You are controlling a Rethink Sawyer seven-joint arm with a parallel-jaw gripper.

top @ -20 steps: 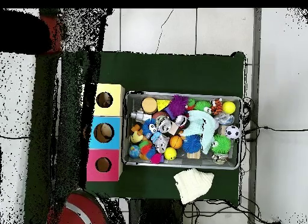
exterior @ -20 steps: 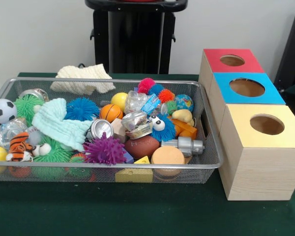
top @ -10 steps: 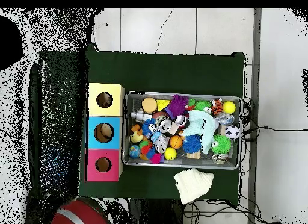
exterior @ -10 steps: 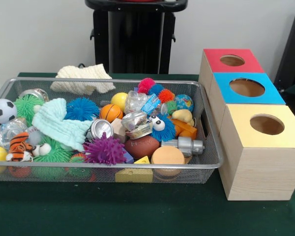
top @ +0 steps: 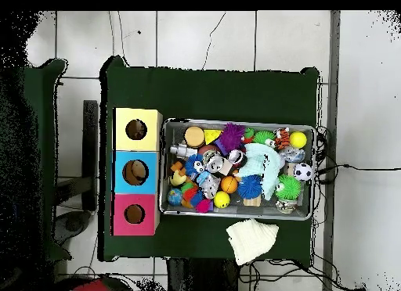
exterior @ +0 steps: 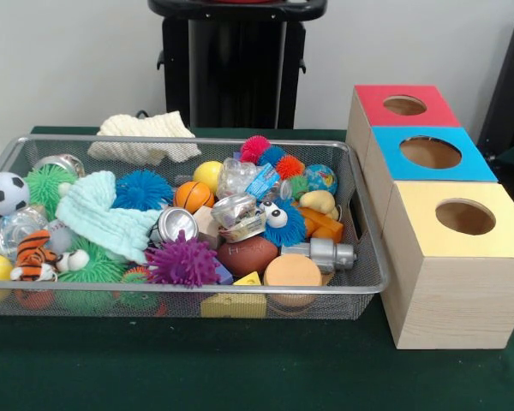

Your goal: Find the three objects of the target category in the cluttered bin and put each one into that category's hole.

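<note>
A wire mesh bin (exterior: pixel 180 291) (top: pixel 235 121) stands on the green table, packed with toys. Among them are a soccer ball (exterior: pixel 3 193), a purple spiky ball (exterior: pixel 182 261), a brown football (exterior: pixel 247 255), a small basketball (exterior: pixel 193 195), a silver can (exterior: pixel 176 224), a mint cloth (exterior: pixel 103 214) and a plush tiger (exterior: pixel 36 254). Beside the bin stands a row of wooden boxes, each with a round hole in its top: red (exterior: pixel 373 98) (top: pixel 119 215), blue (exterior: pixel 394 141) (top: pixel 121 172) and yellow (exterior: pixel 420 201) (top: pixel 121 120). No gripper shows in either view.
A cream knitted cloth (exterior: pixel 146 133) (top: pixel 252 239) lies on the table just outside the bin's long side. A red piece of the robot (top: pixel 94 286) peeks in at the overhead view's bottom edge. Green table surface (exterior: pixel 240 368) runs along the bin's front.
In the overhead view the red part of the robot at the bottom left has drawn back toward the bottom edge. The bin's contents and the boxes have not moved.
</note>
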